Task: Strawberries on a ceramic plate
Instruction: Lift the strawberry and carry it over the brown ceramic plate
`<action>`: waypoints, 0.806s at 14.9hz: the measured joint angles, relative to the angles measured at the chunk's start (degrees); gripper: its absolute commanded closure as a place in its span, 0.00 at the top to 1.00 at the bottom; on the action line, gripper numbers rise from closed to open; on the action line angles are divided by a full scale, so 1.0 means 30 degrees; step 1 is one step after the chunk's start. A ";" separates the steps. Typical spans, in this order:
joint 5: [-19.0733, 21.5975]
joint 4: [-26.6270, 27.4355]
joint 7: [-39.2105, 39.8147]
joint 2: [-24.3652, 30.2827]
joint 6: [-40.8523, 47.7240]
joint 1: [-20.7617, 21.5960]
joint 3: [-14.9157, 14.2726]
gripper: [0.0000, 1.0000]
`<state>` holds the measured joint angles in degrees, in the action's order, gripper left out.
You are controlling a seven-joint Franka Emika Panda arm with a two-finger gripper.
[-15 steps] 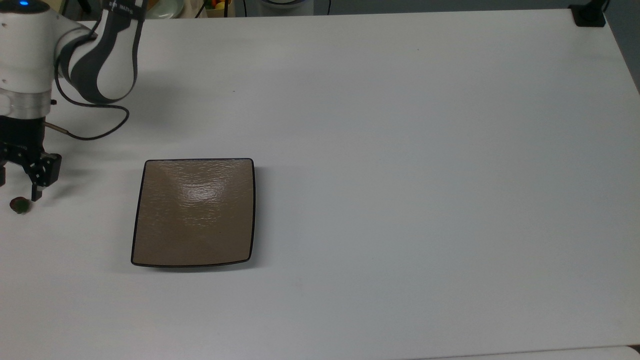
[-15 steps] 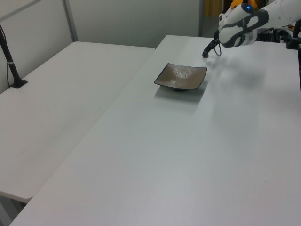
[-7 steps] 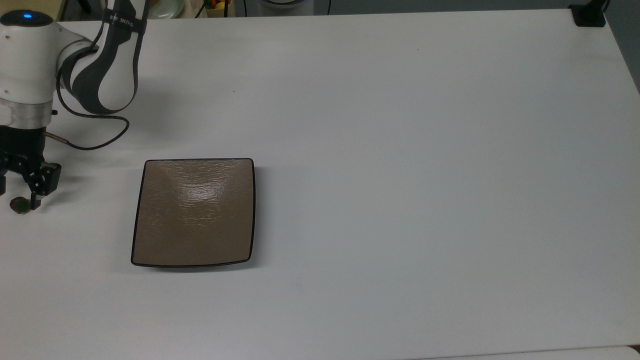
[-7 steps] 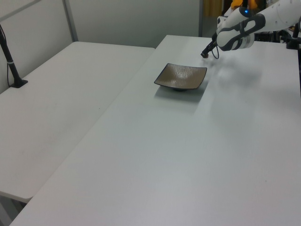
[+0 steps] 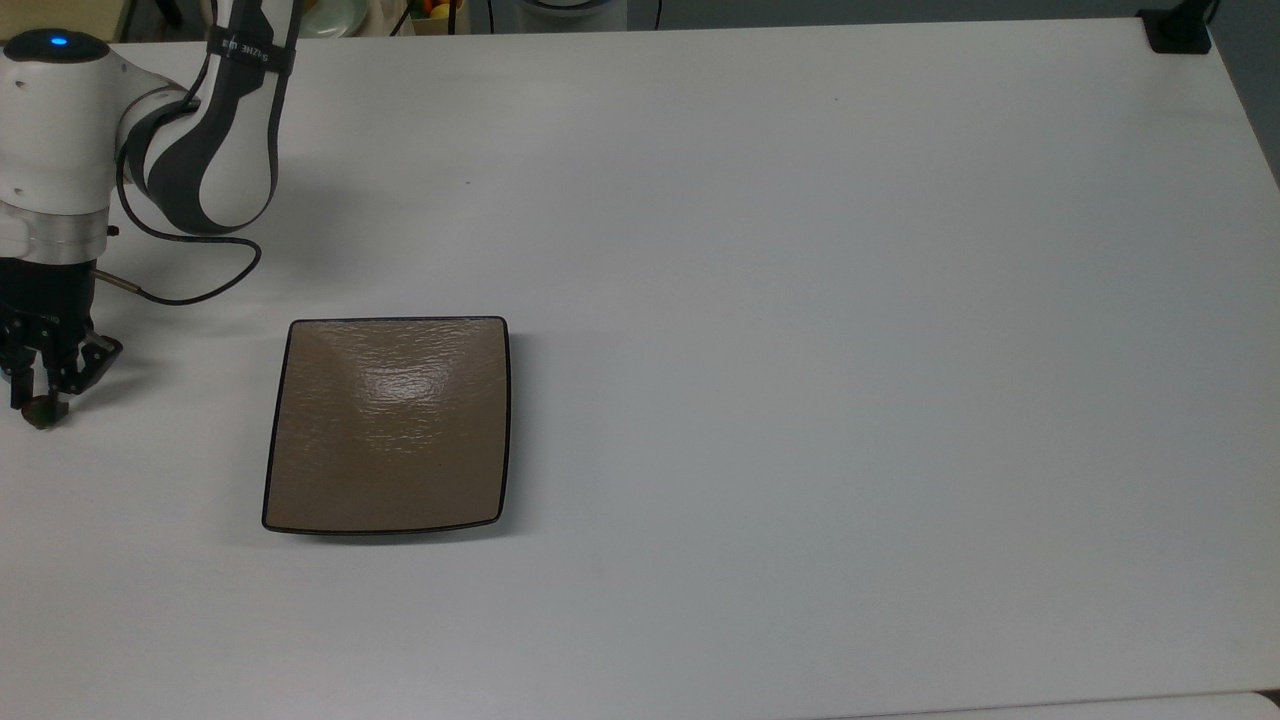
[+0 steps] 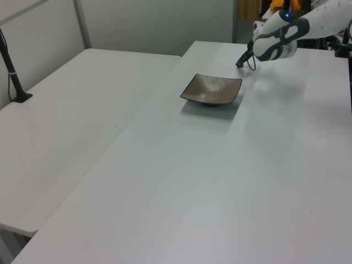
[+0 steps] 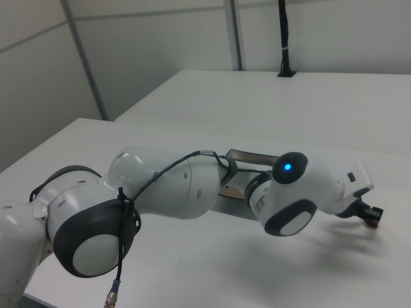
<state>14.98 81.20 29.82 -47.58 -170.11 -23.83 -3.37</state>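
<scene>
Gripper (image 5: pixel 42 398) has come down over the last second. Its fingers, spread wide with the strawberry (image 5: pixel 43 411) lying just below the tips a second ago, now stand drawn in on either side of the berry. The top view shows the fingertips narrowed around the fruit at table level; the right view shows a red speck at the gripper's tip (image 7: pixel 371 218). Judged as clenched on the strawberry, grasp just made, berry not yet lifted off the table (image 5: pixel 800 350).

Meaning for the task: pick-up looks done bar the lift. Carry and placement remain.

Ceramic plate (image 5: pixel 390 425) sits apart from the gripper, toward the top view's right, with a strip of bare table between. It holds nothing.

Edges and room:
- Gripper works hard against the top view's left frame edge; how close the table edge lies there cannot be told.
- Path from gripper to plate is open tabletop, nothing in between.
- Plate's rim curves up slightly, so the berry probably needs a small lift to clear the near side.
- Black cable (image 5: pixel 190 280) loops off the wrist behind the gripper, away from the route.
</scene>
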 measured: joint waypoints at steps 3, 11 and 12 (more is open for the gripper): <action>0.0000 -0.0023 0.0000 -0.0013 0.0000 -0.0006 0.0001 0.12; 0.0000 -0.0442 0.0000 0.0506 -0.0003 0.0004 0.0046 0.11; 0.0000 -0.0441 0.0000 0.0841 0.0013 0.0017 0.0091 0.11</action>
<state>14.98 79.88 29.82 -45.06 -170.07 -23.78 -3.09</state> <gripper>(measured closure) 0.683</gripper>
